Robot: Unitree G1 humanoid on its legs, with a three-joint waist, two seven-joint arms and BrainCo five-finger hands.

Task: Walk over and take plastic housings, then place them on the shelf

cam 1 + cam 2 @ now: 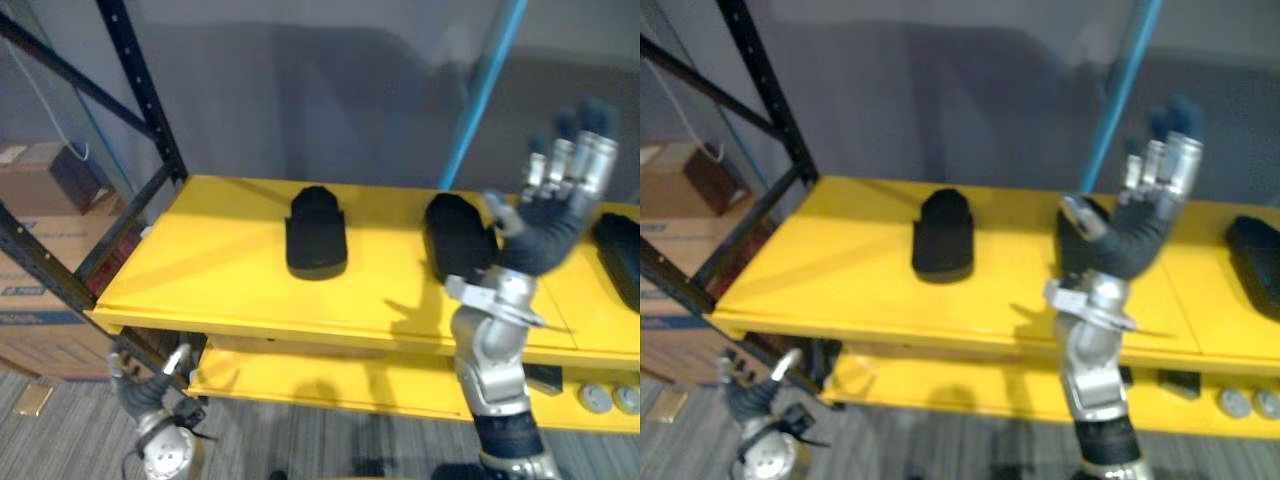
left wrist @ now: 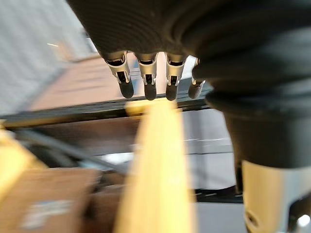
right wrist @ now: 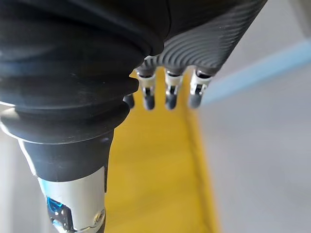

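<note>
Three black plastic housings lie on the yellow upper shelf (image 1: 220,270): one left of centre (image 1: 317,232), one in the middle (image 1: 458,235), one at the right edge (image 1: 620,255). My right hand (image 1: 555,215) is raised above the shelf's front, open, fingers straight and spread, holding nothing; it partly covers the middle housing. Its own wrist view shows its straight fingertips (image 3: 167,92) over the yellow surface (image 3: 155,170). My left hand (image 1: 150,390) hangs low at the lower left, below the shelf's corner, open and empty, with fingers (image 2: 146,77) relaxed.
Black rack uprights and braces (image 1: 150,100) stand at the shelf's left end. Cardboard boxes (image 1: 40,200) are stacked beyond them. A blue pole (image 1: 480,90) rises behind the shelf. A lower yellow shelf (image 1: 330,385) carries round grey parts (image 1: 595,398) at the right.
</note>
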